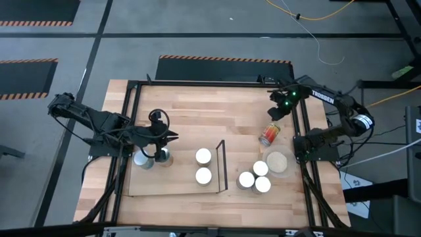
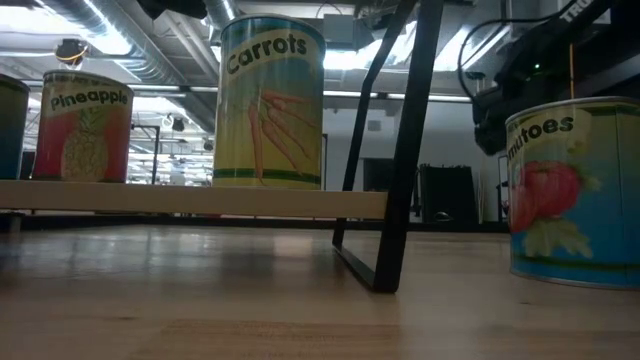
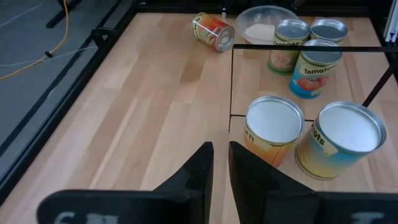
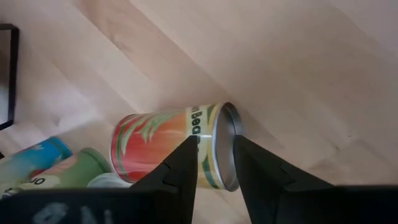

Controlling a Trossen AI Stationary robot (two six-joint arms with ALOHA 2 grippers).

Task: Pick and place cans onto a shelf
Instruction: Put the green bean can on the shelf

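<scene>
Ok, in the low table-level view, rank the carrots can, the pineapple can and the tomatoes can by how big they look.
1. Tomatoes can, tallest in the picture, though cut off by the picture's edge, so its full width is unknown.
2. Carrots can, a little shorter.
3. Pineapple can, smallest.

Nearness to the camera likely drives this; true sizes may match.

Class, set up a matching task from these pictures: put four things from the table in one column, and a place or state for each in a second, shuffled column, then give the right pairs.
Things:
1. fallen can
2. beige dish
3. Carrots can
4. left gripper

Places or states:
A. standing upright on the shelf
B. lying on its side on the bare tabletop
C. above the shelf's open end, holding nothing
D. beside three upright cans, off the shelf

Pairs: 1-B, 2-D, 3-A, 4-C
</scene>
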